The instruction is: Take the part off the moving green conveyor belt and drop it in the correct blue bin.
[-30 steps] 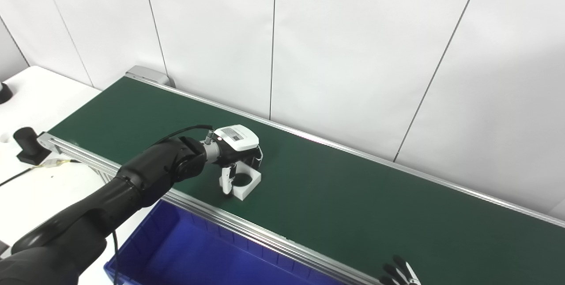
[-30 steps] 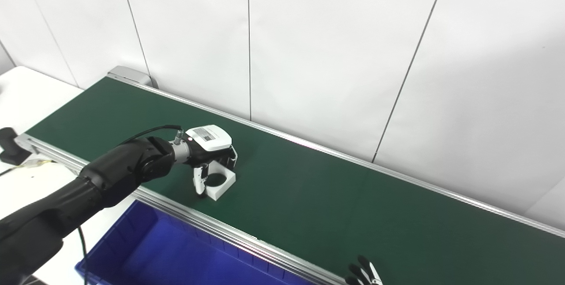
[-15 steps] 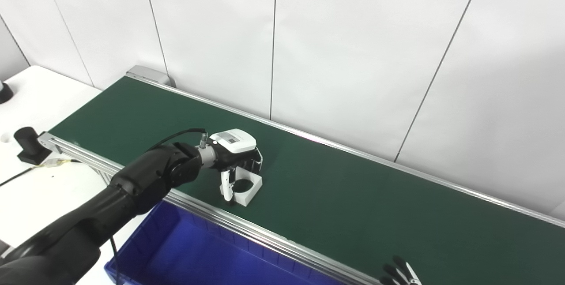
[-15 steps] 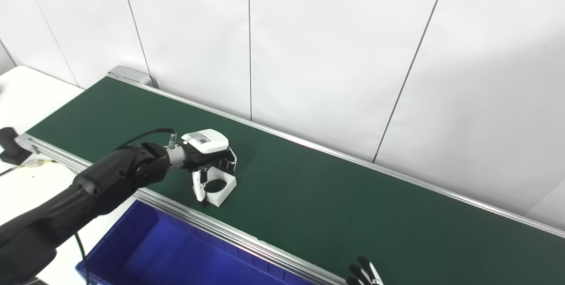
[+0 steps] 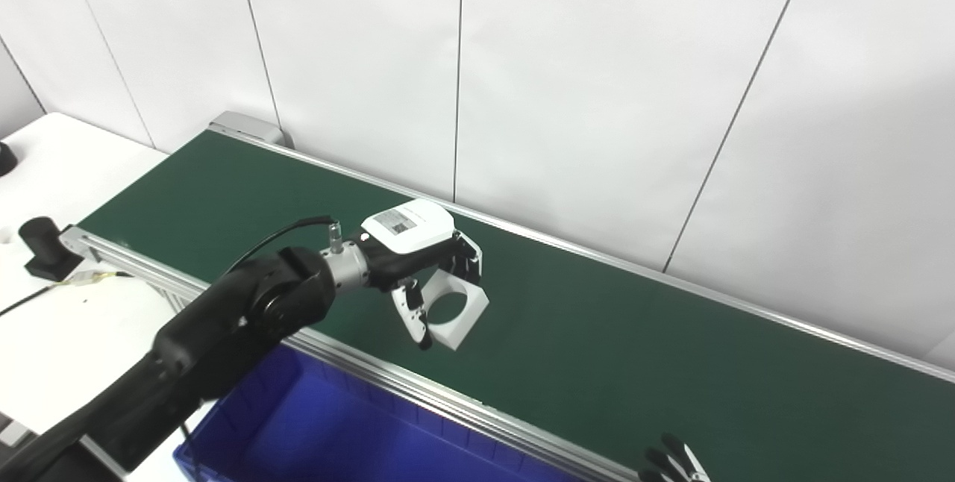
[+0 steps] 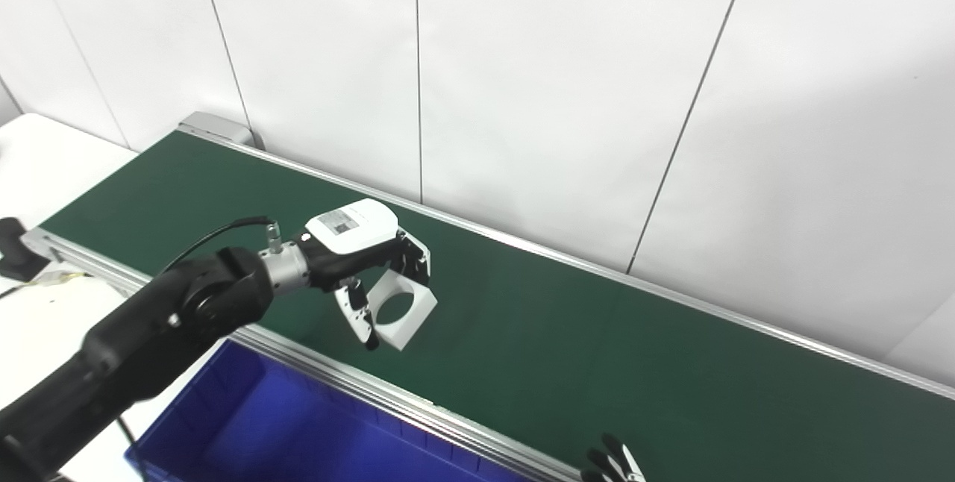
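Above the green conveyor belt point(image 5: 597, 333), left robot hand point(image 5: 425, 262) is clamped on the white part point(image 5: 453, 308), lifted clear and tilted. Grip looks like a light fingertip pinch on the edges, so a quick swing toward the blue bin point(image 5: 358, 437) could slip it. Right robot hand point(image 5: 675, 463): only fingertips visible, spread apart.

1. The right hand point(image 5: 675, 463) is cut off by the bottom edge; only dark fingertips show, so its pose is unclear.
2. The blue bin point(image 5: 313, 430) runs off the bottom edge.
3. The belt point(image 5: 671, 362) continues past the right edge.
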You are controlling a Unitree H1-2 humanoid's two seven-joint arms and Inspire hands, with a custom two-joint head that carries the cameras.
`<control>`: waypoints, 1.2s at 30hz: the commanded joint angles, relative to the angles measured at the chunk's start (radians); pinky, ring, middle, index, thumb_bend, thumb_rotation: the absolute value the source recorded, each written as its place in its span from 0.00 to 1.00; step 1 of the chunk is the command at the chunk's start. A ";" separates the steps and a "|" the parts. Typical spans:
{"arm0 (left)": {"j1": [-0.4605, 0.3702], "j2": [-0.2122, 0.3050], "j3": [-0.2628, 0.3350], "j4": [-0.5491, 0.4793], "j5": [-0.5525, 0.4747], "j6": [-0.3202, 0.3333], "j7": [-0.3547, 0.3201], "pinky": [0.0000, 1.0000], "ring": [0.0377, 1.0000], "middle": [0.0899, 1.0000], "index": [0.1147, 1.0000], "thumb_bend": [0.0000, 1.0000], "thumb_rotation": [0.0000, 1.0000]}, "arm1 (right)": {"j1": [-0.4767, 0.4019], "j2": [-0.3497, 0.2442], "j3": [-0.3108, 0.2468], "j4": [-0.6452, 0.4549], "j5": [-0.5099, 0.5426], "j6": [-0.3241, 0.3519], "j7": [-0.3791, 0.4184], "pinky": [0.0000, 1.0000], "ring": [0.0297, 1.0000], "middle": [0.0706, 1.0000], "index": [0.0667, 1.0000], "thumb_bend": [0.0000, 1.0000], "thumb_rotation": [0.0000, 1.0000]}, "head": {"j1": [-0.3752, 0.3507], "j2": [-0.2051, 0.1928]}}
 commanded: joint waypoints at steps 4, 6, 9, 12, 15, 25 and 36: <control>0.040 0.002 0.057 -0.152 -0.046 0.058 -0.030 0.40 0.38 0.41 0.47 0.50 0.00 | 0.002 0.001 -0.002 -0.049 0.001 -0.039 0.004 0.69 0.80 0.85 0.93 0.47 0.64 | -0.004 0.010; 0.067 -0.007 0.073 -0.201 -0.055 0.073 -0.038 0.38 0.38 0.42 0.46 0.50 0.00 | 0.004 0.001 -0.003 -0.053 0.001 -0.035 0.004 0.69 0.80 0.85 0.93 0.47 0.64 | -0.007 0.016; 0.105 -0.020 0.094 -0.272 -0.068 0.107 -0.056 0.33 0.37 0.41 0.45 0.50 0.00 | 0.007 0.001 -0.004 -0.060 0.001 -0.034 0.004 0.70 0.80 0.85 0.92 0.48 0.65 | -0.009 0.026; 0.153 -0.026 0.114 -0.333 -0.090 0.133 -0.071 0.35 0.38 0.43 0.45 0.50 0.00 | 0.012 0.002 -0.004 -0.073 0.004 -0.026 0.006 0.70 0.80 0.85 0.92 0.47 0.64 | -0.019 0.044; 0.194 -0.032 0.130 -0.366 -0.105 0.138 -0.075 0.39 0.39 0.45 0.43 0.50 0.00 | 0.015 0.001 -0.004 -0.081 0.003 -0.024 0.008 0.70 0.80 0.85 0.92 0.47 0.63 | -0.023 0.050; 0.354 -0.084 0.146 -0.417 -0.091 0.134 -0.053 0.36 0.37 0.42 0.46 0.50 0.00 | 0.027 -0.002 -0.018 -0.136 0.017 -0.001 0.010 0.69 0.78 0.84 0.91 0.47 0.58 | -0.058 0.151; 0.428 -0.168 0.138 -0.289 -0.062 0.104 0.014 0.39 0.39 0.44 0.45 0.50 0.00 | 0.006 -0.013 -0.059 -0.191 0.024 0.040 0.027 0.64 0.74 0.81 0.89 0.51 0.60 | -0.068 0.301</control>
